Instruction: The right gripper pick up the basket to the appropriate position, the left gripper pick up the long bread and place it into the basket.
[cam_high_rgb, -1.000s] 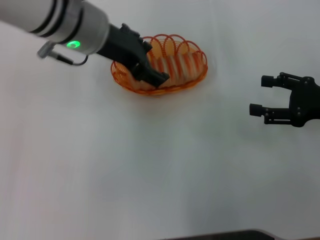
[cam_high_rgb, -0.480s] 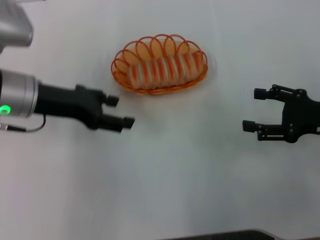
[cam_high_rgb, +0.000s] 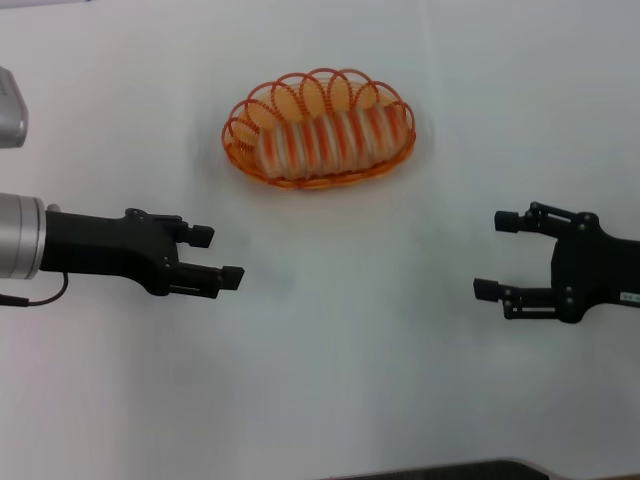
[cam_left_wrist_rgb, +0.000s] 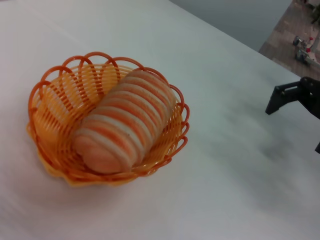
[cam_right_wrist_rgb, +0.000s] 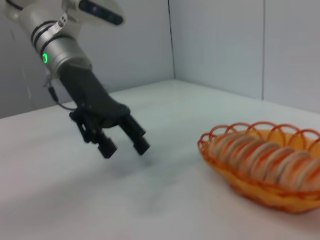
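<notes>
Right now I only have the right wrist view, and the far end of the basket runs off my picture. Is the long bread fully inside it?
Observer: Yes. The left wrist view shows the long bread lying wholly inside the basket, both ends within the rim.
Operator: Where is my right gripper? I can't see it.
Observer: In the head view the right gripper hangs over the table to the right of the basket, apart from it, open and empty.
Operator: And the left gripper, is it nearer the basket?
Observer: Head view: the left gripper is open too, left of and nearer the robot than the basket, touching nothing.
</notes>
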